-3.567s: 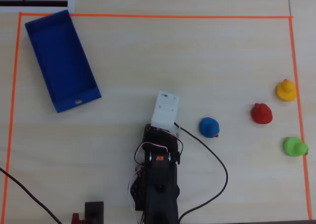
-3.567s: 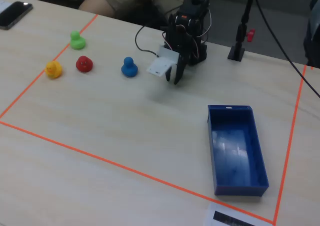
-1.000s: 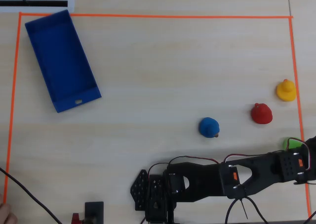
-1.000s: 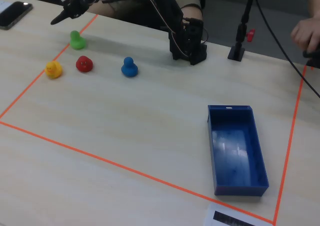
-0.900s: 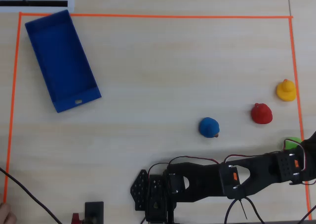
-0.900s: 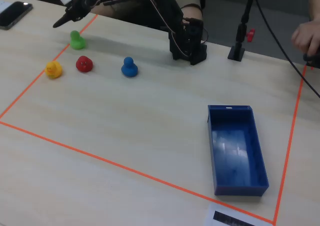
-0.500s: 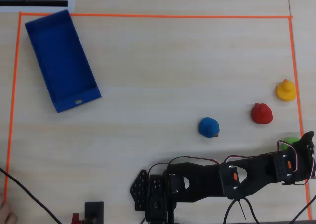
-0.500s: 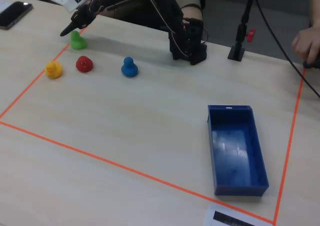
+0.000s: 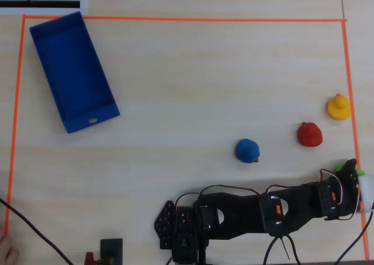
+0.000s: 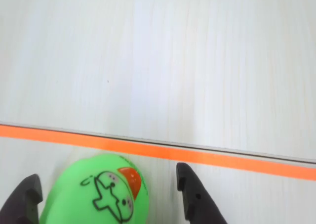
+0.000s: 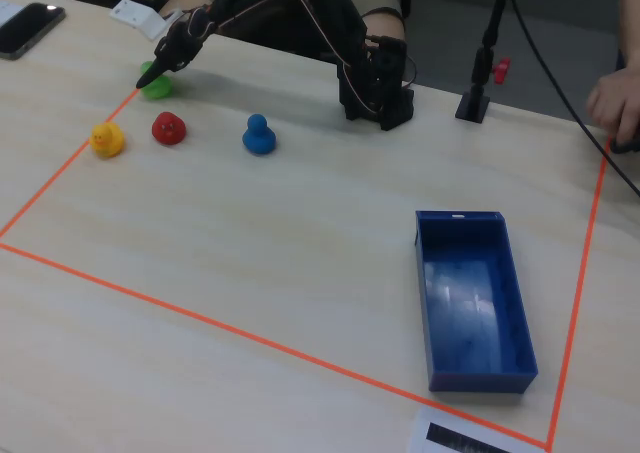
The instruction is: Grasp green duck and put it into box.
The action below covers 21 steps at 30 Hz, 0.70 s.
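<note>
Lowered, the spread pincer (image 10: 106, 192) now straddles one green duck (image 10: 96, 194), not gripping; four ducks total.

Pale wood counter (image 9: 193, 72), orange tape border (image 9: 193, 20): box (image 9: 73, 71) at 10 o'clock; four ducks at 3–4 o'clock.

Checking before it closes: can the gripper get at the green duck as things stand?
Probably yes. In the wrist view the green duck sits between the open gripper fingers, nothing between them. The red duck stands apart in the fixed view.
</note>
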Available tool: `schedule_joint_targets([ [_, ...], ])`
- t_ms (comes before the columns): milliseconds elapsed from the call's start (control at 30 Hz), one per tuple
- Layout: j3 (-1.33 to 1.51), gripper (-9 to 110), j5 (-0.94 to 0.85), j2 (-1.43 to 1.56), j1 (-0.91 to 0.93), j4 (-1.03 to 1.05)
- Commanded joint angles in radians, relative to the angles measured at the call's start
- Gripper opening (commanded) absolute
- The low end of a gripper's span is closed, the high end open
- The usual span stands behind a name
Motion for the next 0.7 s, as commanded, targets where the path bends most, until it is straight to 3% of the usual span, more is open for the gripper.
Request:
schedule_joint_targets([
  [0,0.003,37,-0.008,0.029,0.002,-0.032],
  [333,0.032,35,0.002,0.011,-0.021,-0.051],
  [500,0.048,0,0.021,0.011,-0.037,-0.054],
  [667,0.058,0,0.018,0.006,-0.044,-0.052],
])
